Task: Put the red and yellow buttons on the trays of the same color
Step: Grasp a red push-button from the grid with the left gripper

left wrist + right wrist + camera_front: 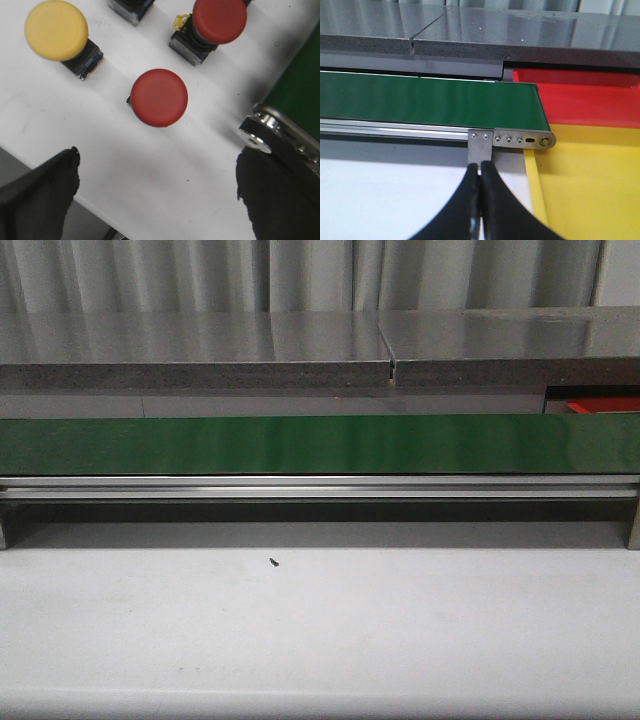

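Round, domed red button (159,97)

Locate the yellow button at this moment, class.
The yellow button shows only in the left wrist view, on the white table beyond the open left gripper, beside the nearer red button.

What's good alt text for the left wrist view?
Three mushroom-head push buttons sit on a white table: a red button centered between the open left gripper's black fingers, a yellow button and a second red button farther off. The green conveyor belt and its metal end show at one edge.
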Motion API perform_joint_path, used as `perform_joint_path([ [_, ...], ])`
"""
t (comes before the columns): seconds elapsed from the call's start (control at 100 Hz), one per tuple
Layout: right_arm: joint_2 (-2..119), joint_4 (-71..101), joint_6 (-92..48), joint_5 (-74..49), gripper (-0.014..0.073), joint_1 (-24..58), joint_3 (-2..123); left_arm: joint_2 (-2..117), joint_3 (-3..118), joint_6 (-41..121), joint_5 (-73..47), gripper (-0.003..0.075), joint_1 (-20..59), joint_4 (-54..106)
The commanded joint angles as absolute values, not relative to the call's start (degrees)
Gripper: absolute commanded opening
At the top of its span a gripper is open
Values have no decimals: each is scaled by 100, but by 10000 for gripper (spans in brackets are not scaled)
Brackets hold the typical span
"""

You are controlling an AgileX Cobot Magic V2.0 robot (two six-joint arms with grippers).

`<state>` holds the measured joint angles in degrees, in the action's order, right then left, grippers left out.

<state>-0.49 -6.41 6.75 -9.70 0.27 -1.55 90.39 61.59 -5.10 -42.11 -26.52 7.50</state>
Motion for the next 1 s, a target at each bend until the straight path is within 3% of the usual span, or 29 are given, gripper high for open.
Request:
perform_joint_path([
  [0.0,-16,-687,668,-509,-67,30,-151,9004,6489,-551,-4106,610,-2656,802],
  [0.99,-16,-687,668,-509,-67,30,-151,10284,7084,-409,-4176,606,-2656,843],
])
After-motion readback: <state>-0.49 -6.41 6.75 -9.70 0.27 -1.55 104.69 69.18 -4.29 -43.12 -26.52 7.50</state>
